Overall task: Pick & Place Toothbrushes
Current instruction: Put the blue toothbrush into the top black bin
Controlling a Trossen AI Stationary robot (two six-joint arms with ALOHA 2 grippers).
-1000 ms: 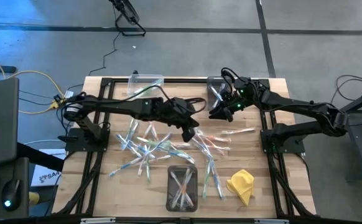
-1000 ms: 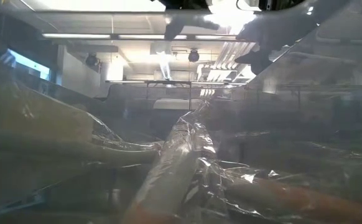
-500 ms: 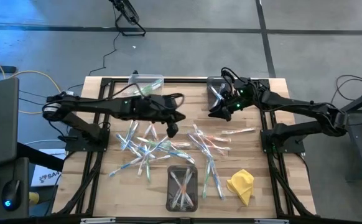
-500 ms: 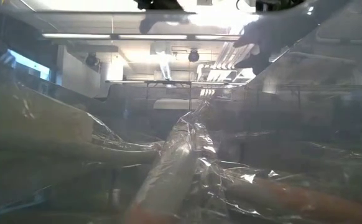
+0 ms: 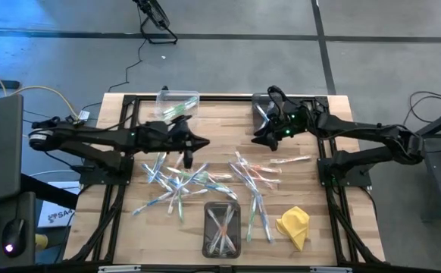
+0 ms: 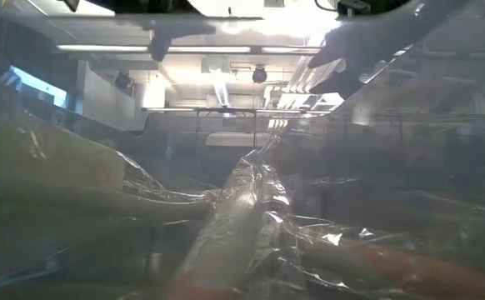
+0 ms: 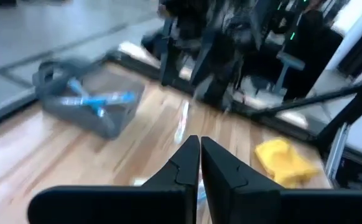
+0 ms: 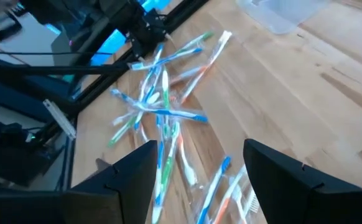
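Wooden slats make up the table [image 5: 129, 227], and across them the scene is taken from left to right. Furthest left, the left gripper [image 5: 188, 155] is seen over the far edge of the scattered toothbrushes [image 5: 176, 180]; its fingers [image 7: 187, 163] are clenched tip to tip, and whether anything thin is pinched between them cannot be told, since only a pale sliver shows past the tips in the left wrist view. A clear bin [image 5: 176, 102] holding a few brushes stands beyond those fingers at the table's far edge. Nearer than the fingers and a little to the right, a dark bin [image 5: 222, 229] with several brushes already laid in it is seen, a different one showing as a grey tray [image 7: 88, 106] ahead of the closed tips. Further right, a second scatter of brushes [image 5: 257, 178] lies between the two grippers, and a yellow cloth [image 5: 293, 226] rests just past it. The right gripper [image 5: 264, 141] is held above the table's far right part, its fingers [image 8: 131, 171] released and spread wide with nothing between them, the loose brushes [image 8: 162, 106] lying ahead of and beneath the gap. The step in hand is judged to be sorting brushes into bins, with much of the pile left. Next, a single brush would need to be singled out from its overlapping neighbours before the spread fingers are lowered around it.
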